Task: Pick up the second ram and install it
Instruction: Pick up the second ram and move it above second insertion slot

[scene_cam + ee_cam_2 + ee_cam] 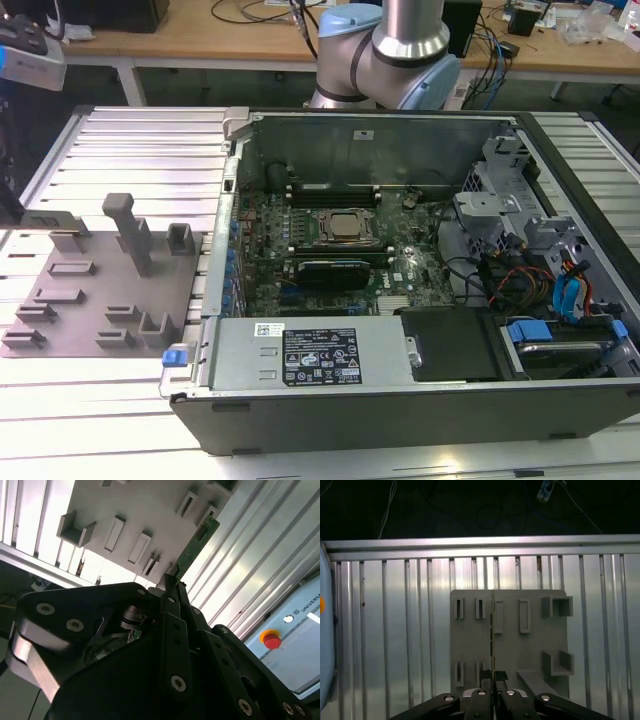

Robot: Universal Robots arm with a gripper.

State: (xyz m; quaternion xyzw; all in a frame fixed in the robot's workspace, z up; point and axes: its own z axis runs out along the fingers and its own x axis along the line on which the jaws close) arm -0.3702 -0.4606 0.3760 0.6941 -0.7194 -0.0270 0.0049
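Over grey fixture plate [530, 645], pincer [493, 678] pinches second ram [200, 542] near its middle; green stick juts past fingertips.

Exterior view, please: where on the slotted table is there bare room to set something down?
Bare slotted table lies between the grey fixture plate and the table's far edge, and in a strip nearer the camera than the plate. The open computer case is crowded. The claw holds the second ram over the plate.

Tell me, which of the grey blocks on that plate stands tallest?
The capped post on the grey fixture plate, seen in the exterior view. It rises well above all the other blocks, which sit low against the plate.
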